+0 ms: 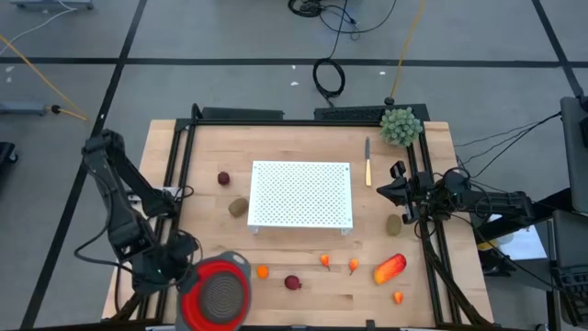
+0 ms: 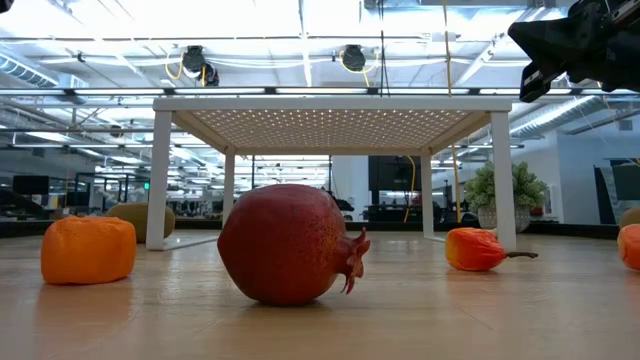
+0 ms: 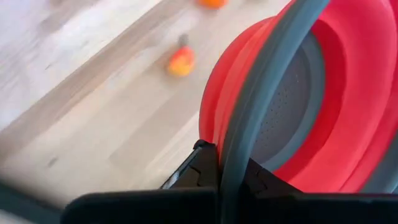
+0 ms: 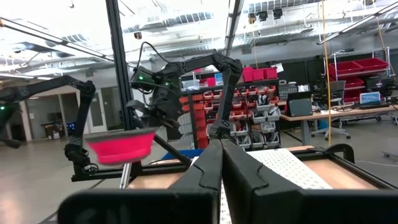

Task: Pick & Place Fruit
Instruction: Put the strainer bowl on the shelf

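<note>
**Strainer in hand, fruit not yet gathered**

The pale wooden table (image 1: 303, 276) carries a white perforated stand (image 1: 302, 195) at its middle; the left gripper (image 1: 180, 262) is clamped on the grey rim of a red collapsible strainer bowl (image 1: 219, 292), raised at the table's near-left corner; the right gripper (image 1: 401, 193) hovers with fingers pressed together, empty, near the right edge. The step looks like readying the bowl; next, the right gripper must spread and descend on 1 piece. The red-orange oblong fruit (image 1: 390, 268) lies near-right, long axis diagonal; the dark red ball (image 1: 292, 282) sits nearer the bowl.
</note>
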